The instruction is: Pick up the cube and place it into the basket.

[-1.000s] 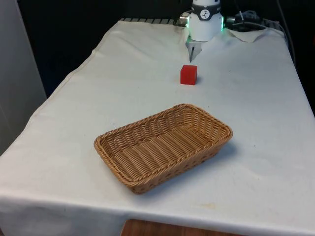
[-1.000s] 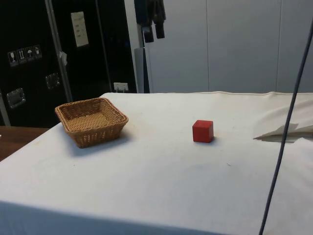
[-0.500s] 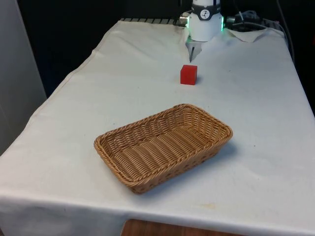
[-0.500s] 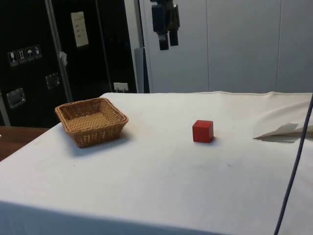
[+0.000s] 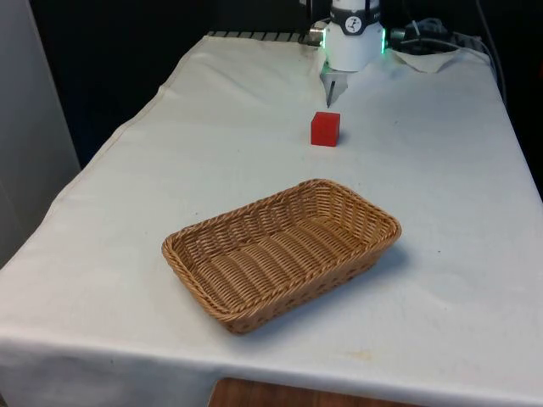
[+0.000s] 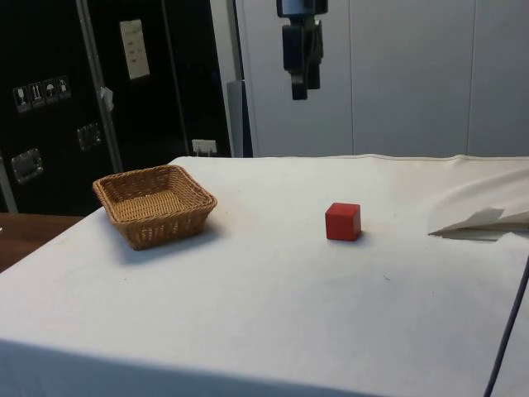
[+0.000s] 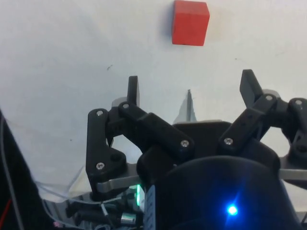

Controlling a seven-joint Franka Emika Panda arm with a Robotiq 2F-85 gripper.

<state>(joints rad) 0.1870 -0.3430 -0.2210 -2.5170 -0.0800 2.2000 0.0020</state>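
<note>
A red cube (image 5: 325, 129) (image 6: 342, 222) (image 7: 190, 22) rests on the white cloth, between the basket and the robot's base. The woven wicker basket (image 5: 282, 251) (image 6: 154, 203) sits empty nearer the table's front edge. My black gripper (image 6: 298, 89) (image 7: 191, 84) hangs high above the table in the side view, a little to the basket side of the cube. Its two fingers are spread wide apart with nothing between them; the cube lies ahead of the fingertips (image 7: 133, 85) in the wrist view.
A fold of cloth (image 6: 479, 222) rises at the side view's right, beyond the cube. The robot's base (image 5: 352, 38) stands at the table's far end, with cables (image 5: 428, 32) beside it. A thin cable (image 6: 506, 331) hangs at the side view's right edge.
In the side view, the gripper has travelled rightward, from above the gap between basket and cube towards the cube, and dropped slightly. Cube and basket have stayed put.
</note>
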